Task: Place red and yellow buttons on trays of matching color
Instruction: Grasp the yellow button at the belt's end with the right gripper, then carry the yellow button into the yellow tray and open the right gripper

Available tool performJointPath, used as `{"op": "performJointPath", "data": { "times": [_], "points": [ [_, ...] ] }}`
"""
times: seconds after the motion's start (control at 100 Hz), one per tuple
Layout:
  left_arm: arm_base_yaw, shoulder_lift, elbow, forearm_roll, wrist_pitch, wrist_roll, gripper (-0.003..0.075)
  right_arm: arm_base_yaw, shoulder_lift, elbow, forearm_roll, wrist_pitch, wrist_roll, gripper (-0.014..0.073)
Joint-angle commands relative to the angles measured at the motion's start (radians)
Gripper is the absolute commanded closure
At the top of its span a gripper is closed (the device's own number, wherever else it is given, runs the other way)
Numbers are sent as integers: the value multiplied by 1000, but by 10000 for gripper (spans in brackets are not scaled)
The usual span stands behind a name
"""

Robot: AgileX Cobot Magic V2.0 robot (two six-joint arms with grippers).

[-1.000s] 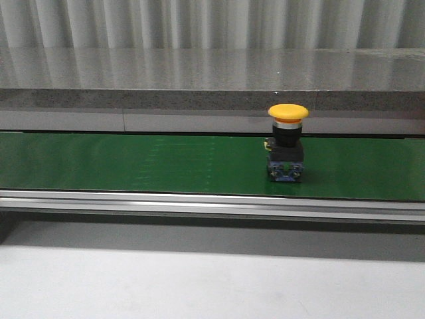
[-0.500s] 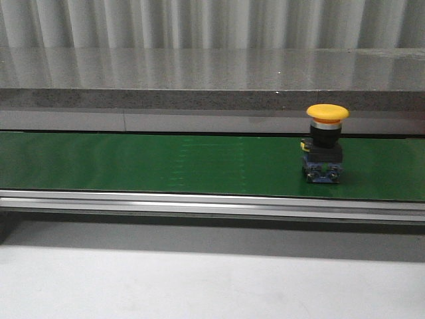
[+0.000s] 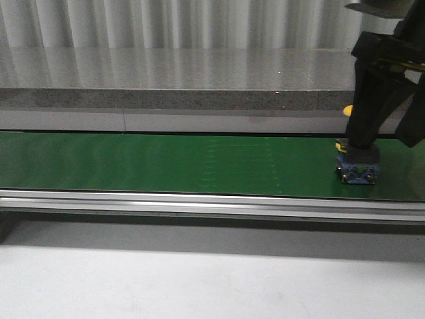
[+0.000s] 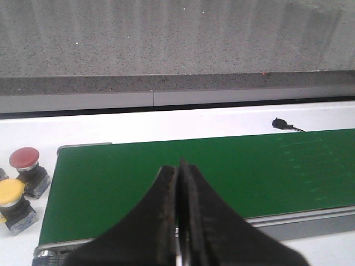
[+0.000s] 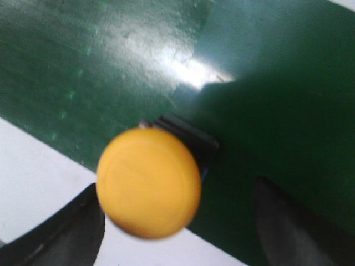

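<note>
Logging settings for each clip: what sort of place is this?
Probably a factory-style sorting bench: a green conveyor belt carrying a yellow button, grey stone ledge behind, spare red button beside the belt.

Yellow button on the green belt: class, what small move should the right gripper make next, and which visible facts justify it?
Probably lower a little and close. The right gripper is open, one finger on either side of the yellow button, which stands upright on the green belt and is not yet gripped. In the front view the arm already covers its cap. The left gripper is shut and away from it.
</note>
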Motion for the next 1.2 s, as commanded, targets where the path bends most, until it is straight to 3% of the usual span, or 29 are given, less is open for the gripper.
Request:
{"op": "performJointPath", "data": {
  "times": [0.0, 0.1, 0.2, 0.31, 0.43, 0.66, 0.89, 1.19],
  "points": [
    [-9, 5, -26, -17, -75, 2, 741, 2, -10, -42, 23, -58, -36, 65],
    [-9, 5, -26, -17, -75, 2, 741, 2, 0, -45, 23, -78, -51, 186],
    [-9, 5, -26, -17, -75, 2, 741, 2, -1, -45, 22, -80, -51, 404],
    [-9, 5, -26, -17, -75, 2, 741, 2, -7, -45, 22, -80, -50, 515],
    [-9, 5, -26, -17, -75, 2, 741, -4, -49, -24, 21, -106, -4, 527],
    [-9, 5, -26, -17, -75, 2, 741, -103, -212, 124, -72, -204, 224, 527],
    [-9, 5, -26, -17, -75, 2, 741, -311, -414, 282, -187, -213, 389, 527],
    [-9, 5, -26, -17, -86, 2, 741, -630, -558, 380, -227, -221, 392, 527]
  ]
}}
